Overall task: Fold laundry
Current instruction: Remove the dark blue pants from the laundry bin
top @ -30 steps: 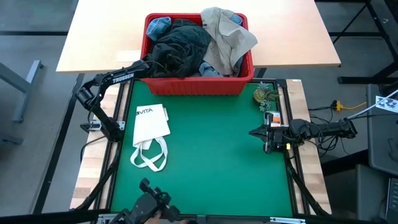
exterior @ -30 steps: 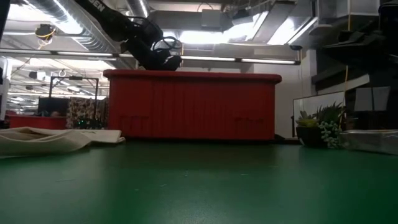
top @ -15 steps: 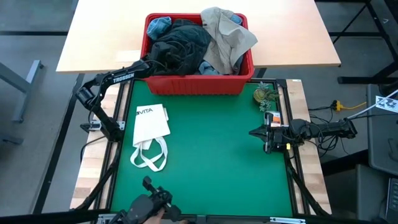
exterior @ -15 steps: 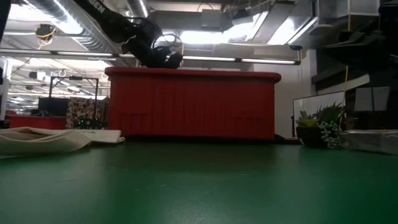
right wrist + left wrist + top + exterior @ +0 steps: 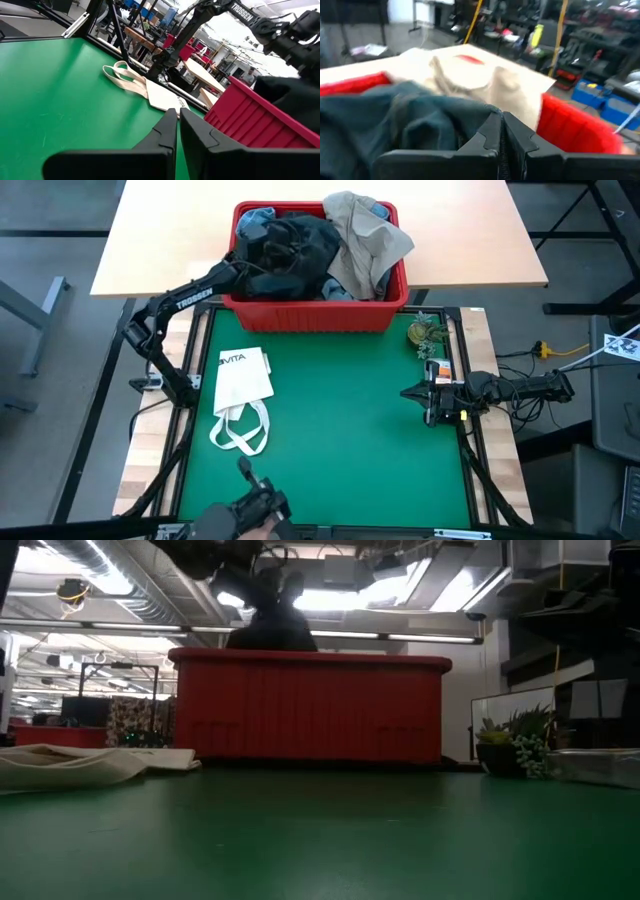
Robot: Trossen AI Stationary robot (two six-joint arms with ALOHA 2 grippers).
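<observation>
A red basket (image 5: 320,315) stands at the table's far edge, heaped with laundry: a dark green-grey piece (image 5: 290,245), a beige piece (image 5: 365,240) draped over the right rim, and a light blue piece (image 5: 255,220) at the far left corner. My left gripper (image 5: 245,260) hangs over the basket's left part, shut on the dark piece, which rises above the rim in the low view (image 5: 270,630). My right gripper (image 5: 410,393) waits shut at the table's right edge, touching nothing. My left gripper pinches a bunched-up part of the dark green-grey piece (image 5: 470,125) between its two shut fingers (image 5: 487,132). The fingers come nearly level from the table's left. The cloth hangs as a mound below the fingers, its lower part still lying in the basket.
A white tote bag (image 5: 243,380) with loop handles lies flat on the green mat's left half. A small plant (image 5: 428,335) stands at the far right by the basket. The green mat (image 5: 350,440) shows bare in its middle and near part.
My left gripper has risen above the basket's left rim and tipped up toward level. The dark green-grey piece has come up with it: its upper part now stands bunched above the rim, while the rest stays in the basket.
</observation>
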